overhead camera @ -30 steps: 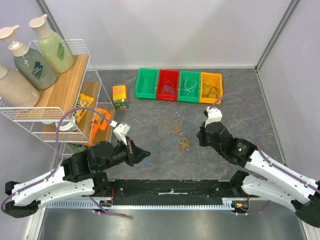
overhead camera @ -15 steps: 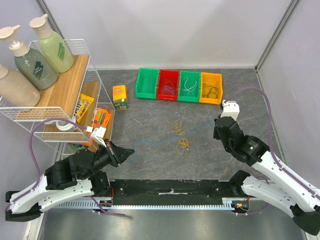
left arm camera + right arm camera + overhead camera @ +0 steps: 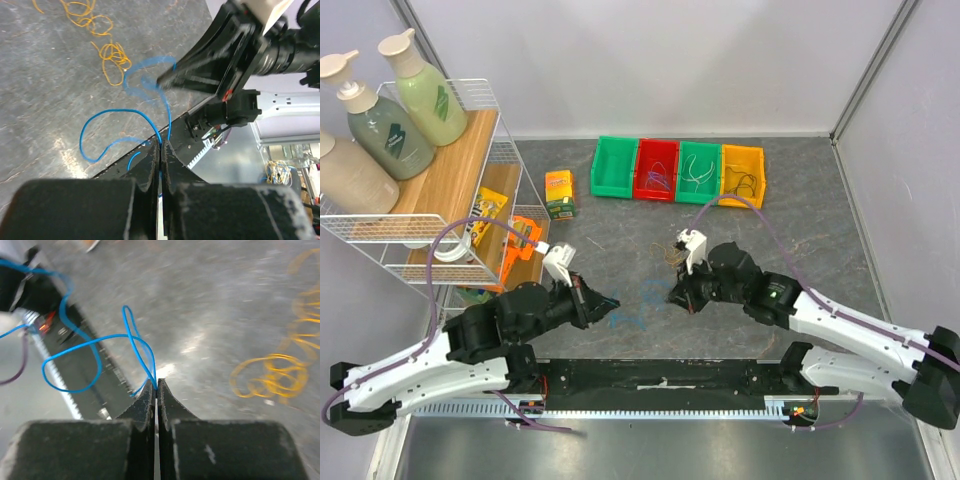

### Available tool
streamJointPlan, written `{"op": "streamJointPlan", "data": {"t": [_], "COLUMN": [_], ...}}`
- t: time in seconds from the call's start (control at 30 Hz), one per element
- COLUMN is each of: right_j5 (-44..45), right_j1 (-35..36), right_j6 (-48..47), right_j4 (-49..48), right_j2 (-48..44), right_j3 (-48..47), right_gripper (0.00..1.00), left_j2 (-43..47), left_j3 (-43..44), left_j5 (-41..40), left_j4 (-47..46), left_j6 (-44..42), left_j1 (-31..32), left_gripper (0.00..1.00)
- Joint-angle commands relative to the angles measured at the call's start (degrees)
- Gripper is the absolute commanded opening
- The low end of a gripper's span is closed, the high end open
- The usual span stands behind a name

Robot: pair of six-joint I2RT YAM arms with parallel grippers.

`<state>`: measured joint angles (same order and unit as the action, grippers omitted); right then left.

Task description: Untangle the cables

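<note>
Curling in thin, springy loops over the dark, stone-mottled surface near its front edge: blue cable [image 3: 120, 112], strung between both hands. Left hand [image 3: 160, 145] pinched shut on one end, angled rightward; right hand [image 3: 156, 385] pinched shut on the other, reaching leftward. Just behind, kinked yellow cables [image 3: 112, 60] lying loose. Along the back edge, boxy plastic bins [image 3: 620, 190]; at the left edge, wire rack [image 3: 510, 170].
</note>
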<state>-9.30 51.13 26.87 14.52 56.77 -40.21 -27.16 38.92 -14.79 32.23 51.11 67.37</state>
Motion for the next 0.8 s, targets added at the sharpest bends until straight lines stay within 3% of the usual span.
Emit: {"op": "streamJointPlan", "data": {"t": [0.0,0.23,0.5,0.63,0.77], "right_j5": [-10.39,-8.11,-11.61,-13.29,-11.89], "right_j1": [4.67,11.26,11.44,11.27,10.92], "right_j6": [1.69,1.34,8.44,12.93,14.17], "right_j4": [-12.5,-14.08,-24.97,-30.69,-31.66], "right_j2": [2.28,7.56,8.26,8.62,7.83], "right_j3": [0.04,-1.89,1.18,3.2,4.26], "right_gripper": [0.0,0.05,0.0,0.0,0.0], "left_j2": [-4.04,-8.52,-9.32,-8.35,-6.95], "left_j3": [-0.16,-0.86,-0.86,-0.51,-0.07], "left_j5": [4.41,6.08,6.61,6.09,5.21], "left_j4": [-9.64,-13.24,-12.8,-12.1,-10.52], "left_j6": [0.56,1.53,2.24,2.5,2.76], "left_j1": [0.39,0.3,0.21,0.21,0.3], "left_gripper": [0.02,0.02,0.02,0.06,0.2]}}
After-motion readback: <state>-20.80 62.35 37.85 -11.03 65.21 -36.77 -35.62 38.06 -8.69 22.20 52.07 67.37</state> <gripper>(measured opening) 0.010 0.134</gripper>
